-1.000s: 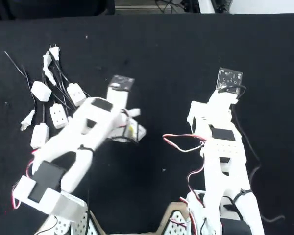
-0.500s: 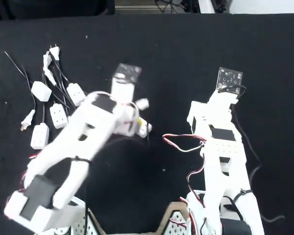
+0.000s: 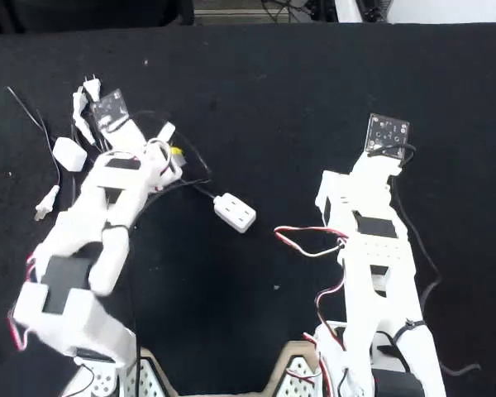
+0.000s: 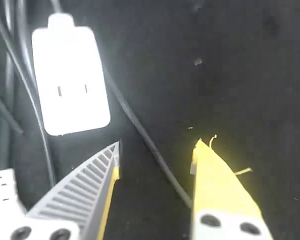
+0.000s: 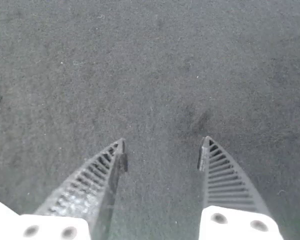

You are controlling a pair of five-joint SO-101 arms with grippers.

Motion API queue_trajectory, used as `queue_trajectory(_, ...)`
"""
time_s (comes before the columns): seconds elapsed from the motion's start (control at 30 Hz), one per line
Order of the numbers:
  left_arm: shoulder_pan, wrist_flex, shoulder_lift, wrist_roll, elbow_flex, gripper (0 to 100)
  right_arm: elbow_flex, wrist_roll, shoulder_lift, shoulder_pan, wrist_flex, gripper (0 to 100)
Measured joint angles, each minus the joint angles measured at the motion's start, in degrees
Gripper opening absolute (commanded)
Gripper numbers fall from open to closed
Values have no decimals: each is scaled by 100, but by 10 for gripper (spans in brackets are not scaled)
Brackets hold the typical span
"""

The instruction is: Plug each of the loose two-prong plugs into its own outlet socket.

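I'm hovering the left hand, jaws apart, over a cord, risking snagging it and dragging the socket.

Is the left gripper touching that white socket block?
Apart. The left wrist view shows the open left gripper stopping short of the white socket block, with a strip of black cloth between them.

High view: fixed overhead, facing down on the black table, arm bases at 6 o'clock.
Left wrist view: close above the table, facing an outlet socket past the left gripper; shares the high view's 10 o'clock area.
Right wrist view: close, facing the table past the right gripper.
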Motion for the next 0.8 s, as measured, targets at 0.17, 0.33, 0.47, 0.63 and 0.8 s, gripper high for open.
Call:
queue_trajectory(0.17,26,-88,651,255,-290,236,0,0,0,0,0,230)
queue_trajectory(0.33,26,501,721,589,-545,236,0,0,0,0,0,230)
queue_trajectory(0.47,26,1415,721,870,-738,235,0,0,0,0,0,230)
queue_trajectory(0.63,18,2699,721,826,-1037,233,0,0,0,0,0,230)
queue_trajectory(0.8,-88,4167,730,149,-1521,232,0,0,0,0,0,230)
